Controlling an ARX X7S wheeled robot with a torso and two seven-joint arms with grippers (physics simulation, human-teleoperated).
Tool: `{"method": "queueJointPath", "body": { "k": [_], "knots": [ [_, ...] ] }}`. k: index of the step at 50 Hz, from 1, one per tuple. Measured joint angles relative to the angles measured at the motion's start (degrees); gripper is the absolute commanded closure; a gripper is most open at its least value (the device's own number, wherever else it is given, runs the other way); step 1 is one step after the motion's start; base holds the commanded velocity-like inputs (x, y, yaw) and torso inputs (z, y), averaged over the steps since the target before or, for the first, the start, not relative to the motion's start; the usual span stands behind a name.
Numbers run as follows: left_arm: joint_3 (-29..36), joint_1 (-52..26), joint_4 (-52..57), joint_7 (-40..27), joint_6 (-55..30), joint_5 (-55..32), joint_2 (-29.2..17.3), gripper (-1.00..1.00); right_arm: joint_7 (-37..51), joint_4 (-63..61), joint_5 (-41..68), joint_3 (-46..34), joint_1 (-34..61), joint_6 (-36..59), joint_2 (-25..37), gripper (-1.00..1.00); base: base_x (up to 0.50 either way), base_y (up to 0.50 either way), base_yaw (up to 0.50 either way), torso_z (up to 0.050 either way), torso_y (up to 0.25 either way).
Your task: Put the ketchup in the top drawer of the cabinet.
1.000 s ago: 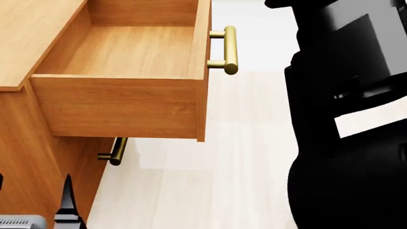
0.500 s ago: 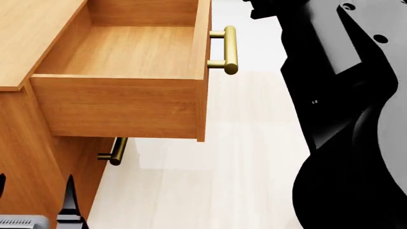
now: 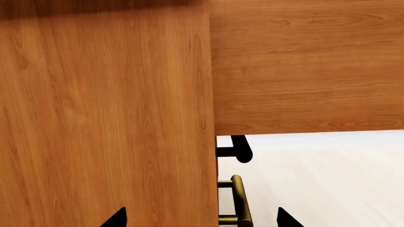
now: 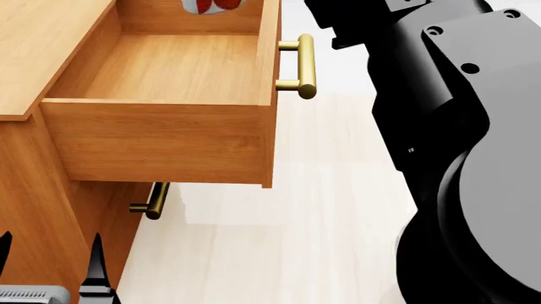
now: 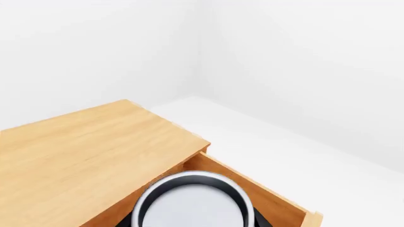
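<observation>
The ketchup point(image 4: 212, 5) shows as a red and white can bottom at the head view's top edge, hanging over the far end of the open top drawer point(image 4: 161, 136). In the right wrist view its silver lid point(image 5: 192, 205) fills the space between dark fingers, with my right gripper point(image 5: 192, 223) shut on it above the cabinet point(image 5: 82, 151). My left gripper point(image 3: 202, 220) is open low beside the cabinet front point(image 3: 107, 118), near the lower drawer's brass handle point(image 3: 240, 201). It holds nothing.
My right arm point(image 4: 457, 139) is a large black and white mass filling the head view's right side. The top drawer's brass handle point(image 4: 305, 66) sticks out toward it. Pale floor point(image 4: 287, 234) lies below the drawer. White walls point(image 5: 284, 56) stand behind the cabinet.
My right arm has swung up and toward the drawer. The ketchup has come into the head view above the drawer's far end. The left gripper has barely moved.
</observation>
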Motion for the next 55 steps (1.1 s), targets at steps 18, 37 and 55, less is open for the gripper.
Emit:
{"method": "queueJointPath", "body": {
  "k": [18,37,55],
  "knots": [
    [0.09,0.22,-0.43,-0.25,0.42,-0.19,-0.13,-1.0,-1.74,-1.01,-1.61,0.43,-2.65,-0.34,0.0,1.0,0.0,0.0,0.0,0.0,0.0],
    [0.24,0.04,-0.85,-0.45,0.52,-0.51,-0.19,-1.0,-2.97,-1.2,1.86,0.01,-4.69,-1.67,0.0,1.0,0.0,0.0,0.0,0.001,0.001],
    [0.27,-0.06,-0.81,-0.77,0.42,-0.75,-0.43,-1.0,-3.31,-1.53,3.12,-0.95,-7.57,-3.6,0.0,1.0,0.0,0.0,0.0,0.0,0.001]
  ]
}}
